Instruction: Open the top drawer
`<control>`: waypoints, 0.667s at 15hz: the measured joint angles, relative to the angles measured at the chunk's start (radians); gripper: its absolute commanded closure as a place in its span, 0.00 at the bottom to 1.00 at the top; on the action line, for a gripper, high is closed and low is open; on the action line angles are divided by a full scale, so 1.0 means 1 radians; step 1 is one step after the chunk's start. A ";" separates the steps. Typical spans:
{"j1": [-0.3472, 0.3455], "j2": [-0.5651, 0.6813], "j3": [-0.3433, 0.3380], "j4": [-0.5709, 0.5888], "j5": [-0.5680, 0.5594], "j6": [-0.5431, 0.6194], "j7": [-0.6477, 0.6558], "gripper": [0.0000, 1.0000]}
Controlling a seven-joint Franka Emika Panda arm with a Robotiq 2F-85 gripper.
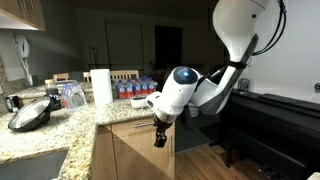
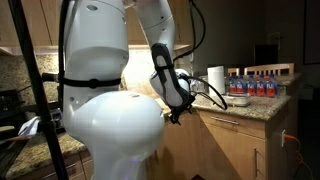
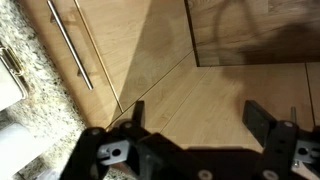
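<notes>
The top drawer (image 3: 84, 45) is showing in the wrist view as a narrow light-wood front running just under the edge of the granite countertop (image 3: 30, 85). A slim silver bar handle (image 3: 70, 42) is lying along its length. The front is sitting flush with the light-wood cabinet door (image 3: 150, 50) beside it, so the drawer is shut.

In both exterior views the speckled countertop (image 1: 60, 130) is carrying a white paper towel roll (image 1: 100, 86) and a row of water bottles (image 1: 130, 90) towards its far edge. A dark pan (image 1: 30, 114) is resting near the opposite end. More light-wood cabinet fronts (image 2: 245, 150) are standing below the counter's front edge. The room is dim, with upper cabinets (image 1: 20, 12) above the counter and a black piece of furniture (image 1: 265, 120) standing across from it.

The white arm (image 1: 235, 35) is reaching down from above and bending towards the counter's outer corner. The gripper (image 1: 160, 135) is hanging just below the counter edge, in front of the cabinet fronts and apart from them. In an exterior view the robot's bulky white base (image 2: 110, 125) is filling the foreground, with the gripper (image 2: 177, 115) pointing down beyond it. From the wrist, the gripper (image 3: 197, 125) is spreading its two black fingers (image 3: 135, 115) wide with nothing between them, well clear of the bar handle.
</notes>
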 measured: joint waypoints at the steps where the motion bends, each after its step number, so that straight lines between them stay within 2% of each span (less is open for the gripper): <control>1: 0.005 0.022 0.001 0.015 -0.086 -0.015 0.060 0.00; 4: 0.008 0.123 0.010 0.078 -0.337 -0.108 0.219 0.00; 6: 0.007 0.164 0.009 0.097 -0.351 -0.114 0.236 0.00; 10: 0.008 0.151 0.011 0.098 -0.350 -0.112 0.236 0.00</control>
